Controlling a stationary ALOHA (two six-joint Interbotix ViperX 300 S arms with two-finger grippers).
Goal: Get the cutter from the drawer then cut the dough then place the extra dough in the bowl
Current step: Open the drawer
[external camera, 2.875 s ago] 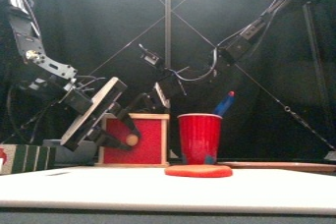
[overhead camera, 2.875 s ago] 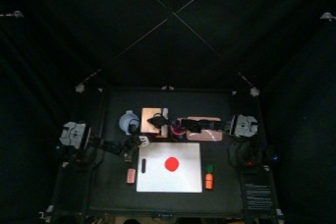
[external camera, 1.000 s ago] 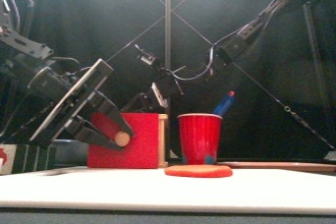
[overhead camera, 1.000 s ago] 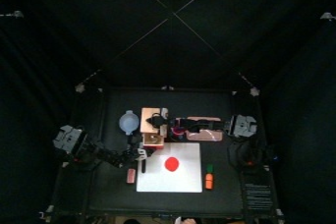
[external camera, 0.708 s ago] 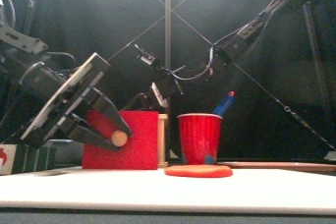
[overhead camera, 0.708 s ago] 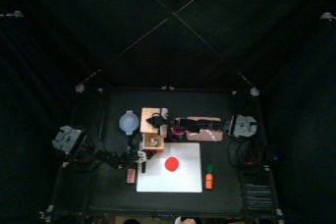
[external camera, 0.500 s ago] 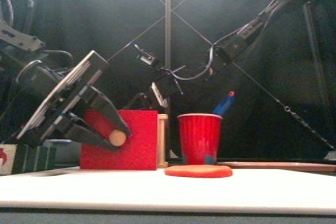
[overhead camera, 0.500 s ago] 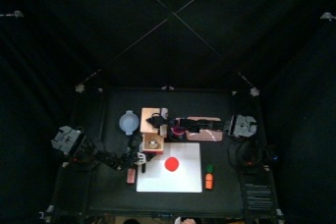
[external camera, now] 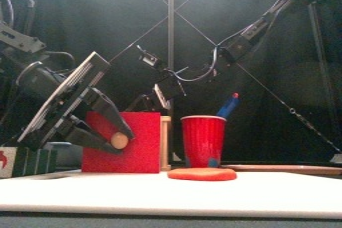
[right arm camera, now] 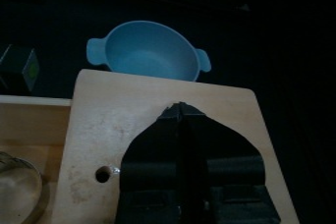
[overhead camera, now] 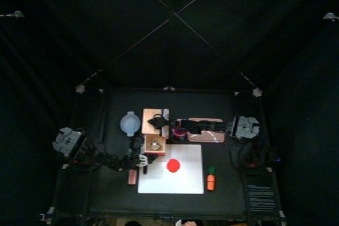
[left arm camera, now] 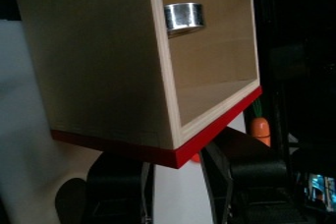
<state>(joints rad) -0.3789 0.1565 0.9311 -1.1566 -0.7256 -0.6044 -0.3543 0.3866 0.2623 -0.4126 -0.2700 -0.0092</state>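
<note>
The pale wooden box (overhead camera: 155, 117) stands at the back left of the white board (overhead camera: 188, 154). Its drawer (left arm camera: 210, 61) is pulled out toward the front, red front (external camera: 123, 144) facing forward. The round metal cutter (left arm camera: 186, 16) lies inside, near the drawer's back. My left gripper (left arm camera: 178, 164) is at the drawer front, jaws shut on the drawer knob (external camera: 120, 142). My right gripper (right arm camera: 182, 110) is shut, its tips resting on the box's top. The flat red dough (overhead camera: 171, 166) lies on the board. The blue-grey bowl (overhead camera: 129, 123) sits left of the box.
A red cup (external camera: 205, 140) with a blue knife stands behind the dough, right of the box. An orange toy (overhead camera: 209, 180) lies off the board's front right corner, and a small red toy (overhead camera: 133, 177) off its front left.
Since 2.9 s ago my left gripper has drawn the drawer out toward the front. Over the last half second nothing has visibly moved. The right arm has stayed on the box.
</note>
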